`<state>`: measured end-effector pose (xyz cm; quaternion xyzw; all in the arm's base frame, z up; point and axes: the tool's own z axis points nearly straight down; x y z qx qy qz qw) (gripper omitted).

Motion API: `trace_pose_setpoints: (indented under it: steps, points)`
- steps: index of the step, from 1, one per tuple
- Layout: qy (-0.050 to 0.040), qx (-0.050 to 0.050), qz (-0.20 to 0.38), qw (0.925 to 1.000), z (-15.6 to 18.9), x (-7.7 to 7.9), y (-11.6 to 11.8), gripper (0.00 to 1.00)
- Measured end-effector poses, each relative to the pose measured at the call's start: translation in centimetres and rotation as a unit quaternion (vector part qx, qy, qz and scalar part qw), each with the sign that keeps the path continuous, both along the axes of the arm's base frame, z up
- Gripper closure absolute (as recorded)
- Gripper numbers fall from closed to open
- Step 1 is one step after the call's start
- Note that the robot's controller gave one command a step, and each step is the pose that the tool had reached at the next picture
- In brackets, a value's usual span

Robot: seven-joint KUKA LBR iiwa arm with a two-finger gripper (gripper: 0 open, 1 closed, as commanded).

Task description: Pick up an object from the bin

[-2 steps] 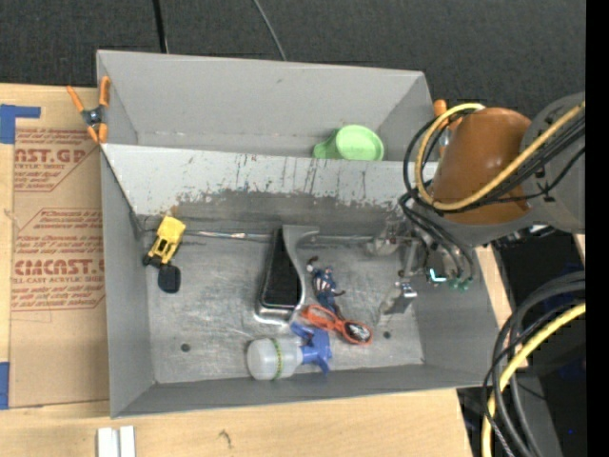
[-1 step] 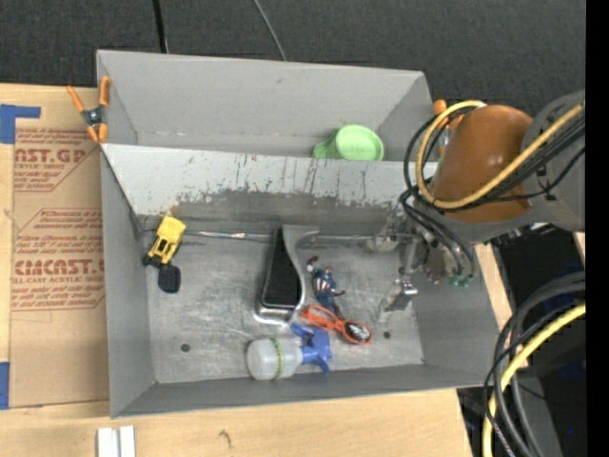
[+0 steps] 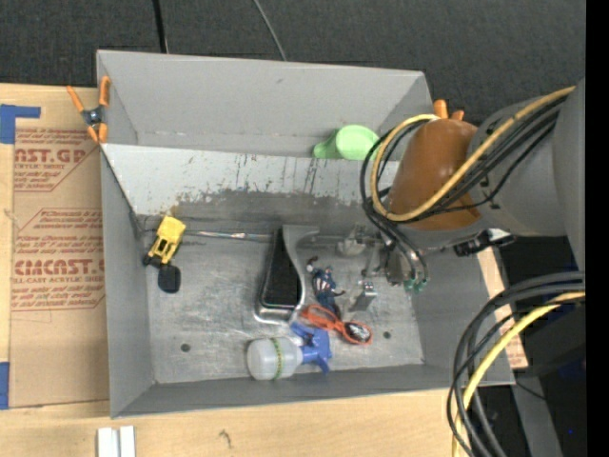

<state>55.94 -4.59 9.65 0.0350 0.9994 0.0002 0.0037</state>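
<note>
Hovering, gripper (image 3: pixel 364 293) state impossible to tell; risks snagging orange loop (image 3: pixel 335 323) just beside it, perhaps dragging blue piece (image 3: pixel 314 343) along.

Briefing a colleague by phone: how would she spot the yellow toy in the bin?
Go to the grey bin's left wall. By its foot lies the yellow toy vehicle, with a small black piece just below. It is the bin's only yellow thing.

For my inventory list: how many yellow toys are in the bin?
1. The yellow toy truck lies at the left of the bin; the arm may hide others.
</note>
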Motion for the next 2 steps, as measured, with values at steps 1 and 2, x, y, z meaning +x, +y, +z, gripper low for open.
trace_pose_setpoints:
  steps: [1,2]
  points:
    - [0.0046,0.0,0.011,0.9999,-1.4,1.6,1.0,0.0]
    - [0.0033,0.0,-0.068,0.9977,0.3,2.8,2.5,0.0]
